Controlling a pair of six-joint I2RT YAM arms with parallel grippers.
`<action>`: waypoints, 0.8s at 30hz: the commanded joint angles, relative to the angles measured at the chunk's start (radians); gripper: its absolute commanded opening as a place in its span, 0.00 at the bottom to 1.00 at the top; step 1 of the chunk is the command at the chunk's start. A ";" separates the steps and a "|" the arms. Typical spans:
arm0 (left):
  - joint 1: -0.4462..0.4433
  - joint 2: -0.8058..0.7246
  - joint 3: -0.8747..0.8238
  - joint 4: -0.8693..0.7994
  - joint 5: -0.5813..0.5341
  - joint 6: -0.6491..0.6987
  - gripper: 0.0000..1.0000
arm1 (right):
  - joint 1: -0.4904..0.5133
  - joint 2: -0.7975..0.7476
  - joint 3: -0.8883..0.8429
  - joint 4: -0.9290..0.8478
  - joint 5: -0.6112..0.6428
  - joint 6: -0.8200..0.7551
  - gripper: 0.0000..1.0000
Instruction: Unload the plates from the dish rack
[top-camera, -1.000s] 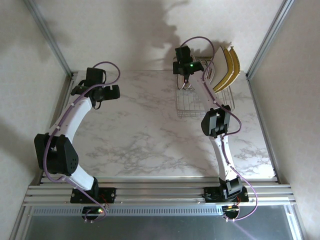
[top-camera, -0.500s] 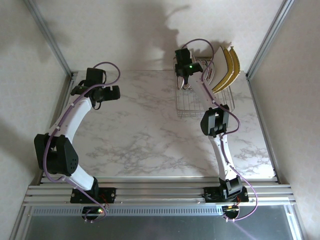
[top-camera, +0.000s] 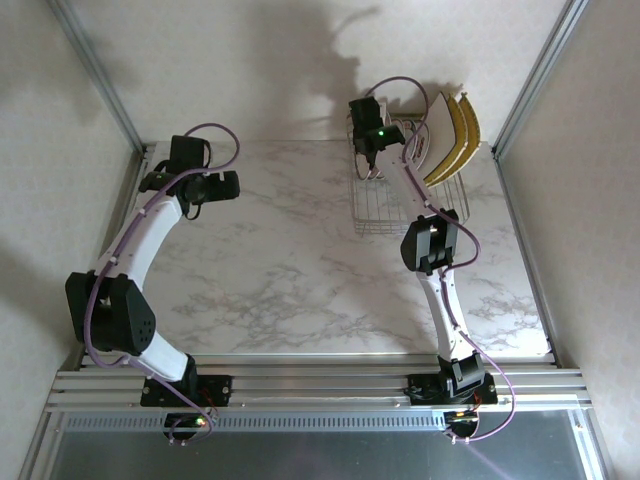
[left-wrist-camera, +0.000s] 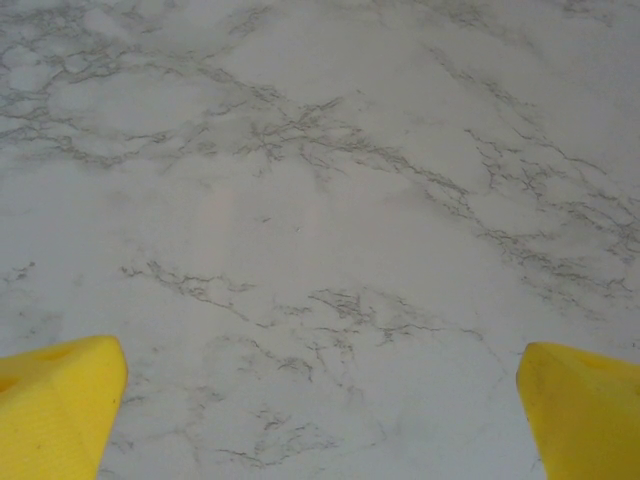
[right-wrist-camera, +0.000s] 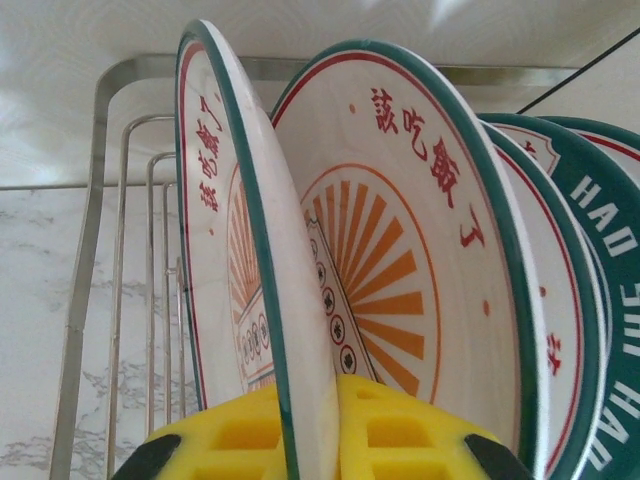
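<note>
**Two claws, one plate gripped**

The right claw is clamped on the edge of the front round plate. That plate stands upright in the dish rack (far right corner of the desk), with more round plates just behind. Yellow square plates lean at the rack's far end. The left claw hangs spread wide over the marble, well apart from the rack.
</note>
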 joint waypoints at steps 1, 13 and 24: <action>-0.001 -0.040 -0.008 -0.032 0.003 0.012 1.00 | 0.037 -0.123 0.039 -0.008 -0.032 0.014 0.00; -0.003 -0.060 -0.033 -0.019 0.017 -0.003 1.00 | 0.077 -0.343 0.039 -0.101 0.004 -0.037 0.00; -0.021 -0.097 -0.033 -0.007 0.036 -0.018 1.00 | 0.115 -0.721 -0.394 -0.032 -0.020 -0.022 0.00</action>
